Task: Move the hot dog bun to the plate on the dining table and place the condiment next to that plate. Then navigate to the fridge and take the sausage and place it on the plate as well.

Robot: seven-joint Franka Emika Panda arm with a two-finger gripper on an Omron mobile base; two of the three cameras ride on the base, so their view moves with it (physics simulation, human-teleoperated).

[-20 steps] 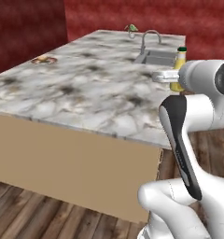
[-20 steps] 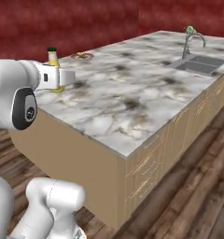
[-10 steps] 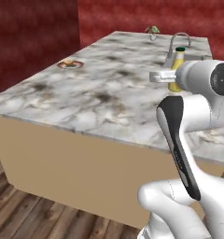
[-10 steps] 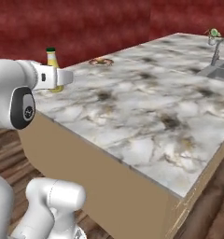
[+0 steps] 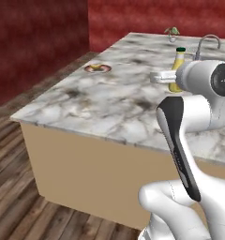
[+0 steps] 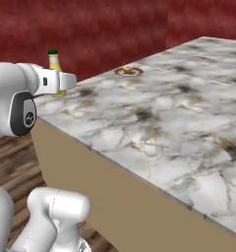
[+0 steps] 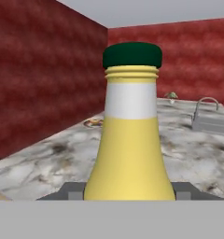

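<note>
The condiment (image 7: pixel 131 140) is held upright between the fingers of the gripper (image 7: pixel 128 190), clenched on its lower body, in front of the dining table (image 5: pixel 109 103); the plate (image 5: pixel 97 68) is seen well apart.

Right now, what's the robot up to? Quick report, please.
End effector shut on the bottle, upright. Plate with bun across the table. Path looks clear.

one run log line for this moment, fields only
phase: carrying condiment to plate | gripper: shut on condiment, upright | plate: on dining table, holds bun, far from bottle | sausage: not yet fetched
</note>
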